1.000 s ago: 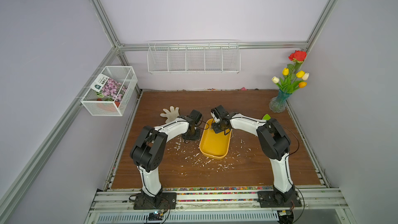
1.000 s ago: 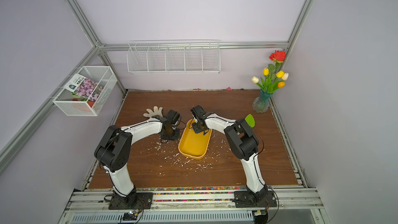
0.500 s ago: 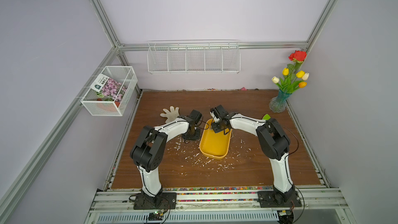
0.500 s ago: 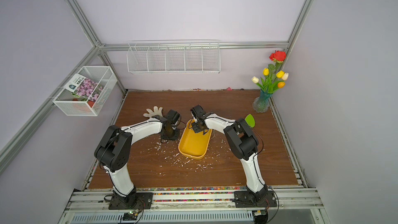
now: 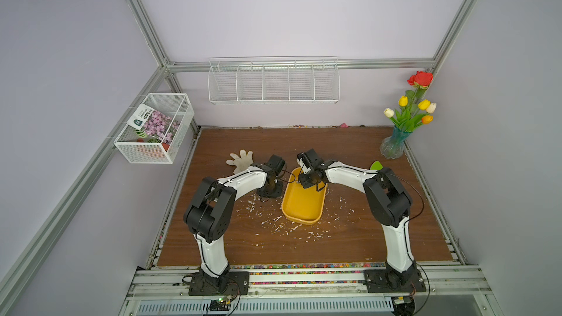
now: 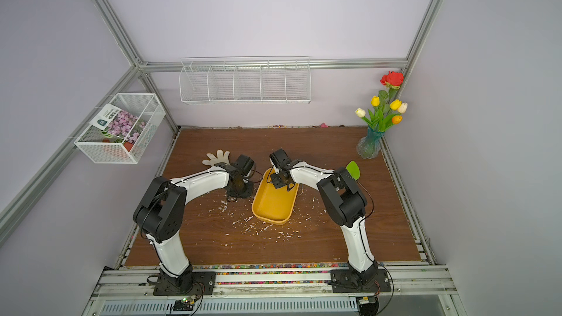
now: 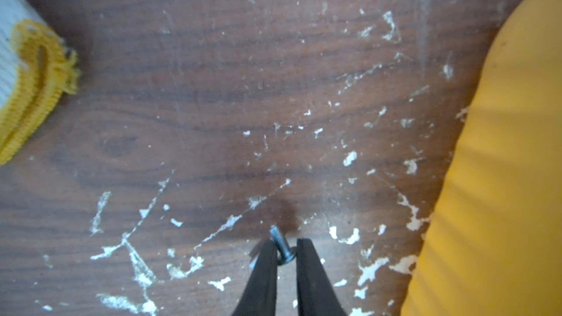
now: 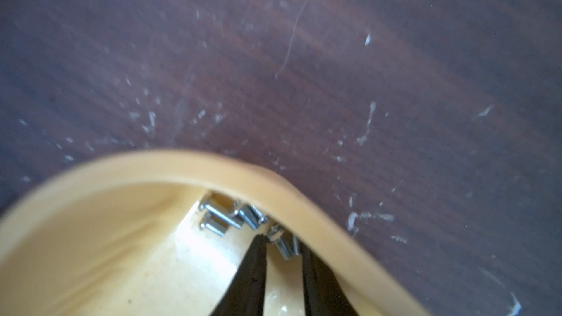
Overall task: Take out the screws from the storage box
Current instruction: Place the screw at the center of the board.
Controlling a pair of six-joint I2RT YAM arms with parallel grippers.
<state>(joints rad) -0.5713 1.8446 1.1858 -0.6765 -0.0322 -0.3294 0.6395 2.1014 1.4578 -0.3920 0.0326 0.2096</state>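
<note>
The tiny silvery metal screws are bunched in one rounded corner of the shallow yellow plastic storage box, tucked under its rim. So my right claw reaches in steeply, tips parted around two or three, clamping nothing yet. One small grey screw lies outside on the brown wooden tabletop, beside the box, where I judge removed ones belong. It sits between my left claw's tips; pinched or freed, I cannot tell.

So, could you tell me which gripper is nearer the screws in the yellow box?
Right. The right gripper is inside the storage box, tips astride the screws; the left gripper is outside it, pinching a single screw.
</note>
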